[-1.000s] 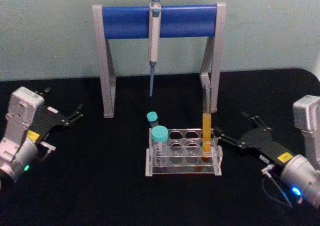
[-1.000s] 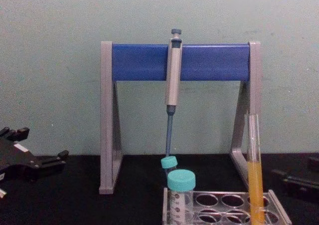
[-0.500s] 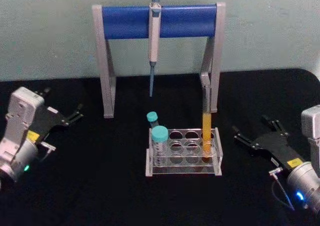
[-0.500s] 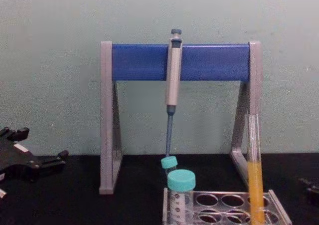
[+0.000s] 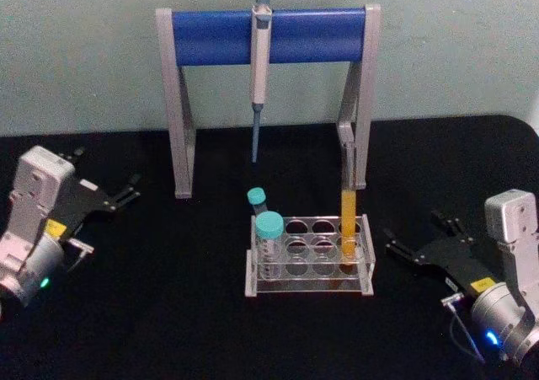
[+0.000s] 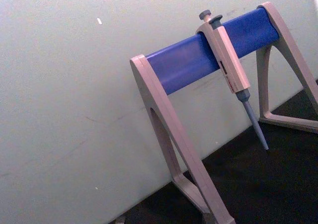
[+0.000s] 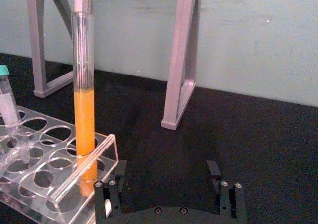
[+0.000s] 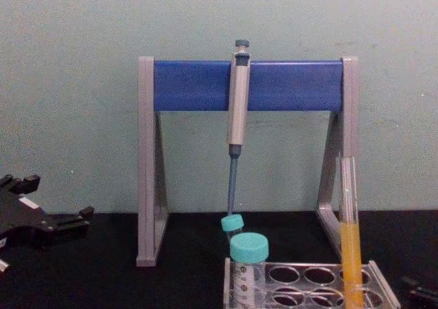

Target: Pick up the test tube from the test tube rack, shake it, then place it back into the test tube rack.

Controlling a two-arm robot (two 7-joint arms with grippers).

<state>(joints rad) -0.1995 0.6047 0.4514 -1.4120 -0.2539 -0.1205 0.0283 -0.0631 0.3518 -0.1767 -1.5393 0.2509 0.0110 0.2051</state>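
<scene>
The test tube (image 5: 348, 218), a long clear glass tube with orange-yellow liquid in its lower half, stands upright in the right column of the test tube rack (image 5: 307, 286) at the table's middle. My right gripper (image 5: 414, 227) hovers open a short way to the rack's right, apart from it. In the right wrist view the test tube (image 7: 83, 105) rises from the rack (image 7: 62, 196), and the right gripper (image 7: 166, 172) has nothing between its fingers. My left gripper (image 5: 105, 174) rests open at the far left. The chest view shows the tube (image 8: 350, 240) and the rack (image 8: 301, 264).
Two teal-capped tubes (image 5: 269, 228) stand in the rack's left column. Behind the rack is a tall grey-and-blue pipette stand (image 5: 268, 34) with a pipette (image 5: 259, 60) hanging from it. The stand's right leg (image 5: 358, 136) is just behind the test tube. Black tabletop lies on both sides.
My right gripper has drawn back from the rack, to the right and toward me. The test tube stays in the rack. The left arm has not moved.
</scene>
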